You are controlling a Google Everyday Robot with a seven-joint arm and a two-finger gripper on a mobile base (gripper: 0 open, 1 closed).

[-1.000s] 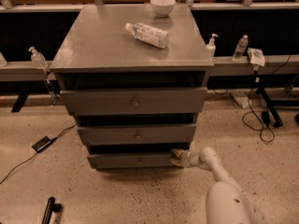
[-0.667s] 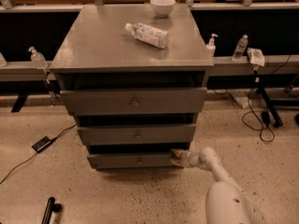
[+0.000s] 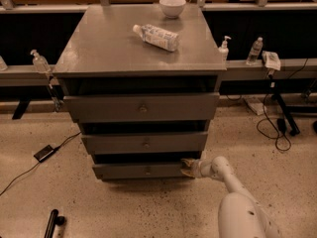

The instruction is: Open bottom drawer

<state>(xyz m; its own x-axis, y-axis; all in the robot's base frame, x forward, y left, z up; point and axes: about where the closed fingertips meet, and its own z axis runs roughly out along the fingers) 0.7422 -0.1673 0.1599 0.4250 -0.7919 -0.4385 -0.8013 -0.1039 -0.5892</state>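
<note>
The bottom drawer (image 3: 143, 170) is the slimmest grey front of three, lowest in the grey cabinet, with a small round knob (image 3: 147, 171) at its centre. It stands slightly forward of the cabinet body, with a dark gap above it. My gripper (image 3: 186, 167) is at the drawer front's right end, at its top edge, reached in from the lower right on the white arm (image 3: 225, 177). The mid-sized drawer front (image 3: 144, 143) and the tallest one (image 3: 141, 107) sit above it.
On the cabinet top lie a plastic bottle (image 3: 156, 36) and a white bowl (image 3: 172, 6). Small bottles (image 3: 224, 47) stand on ledges at both sides. Cables and a black box (image 3: 43, 152) lie on the speckled floor at the left, more cables and a stand leg (image 3: 283, 114) at the right.
</note>
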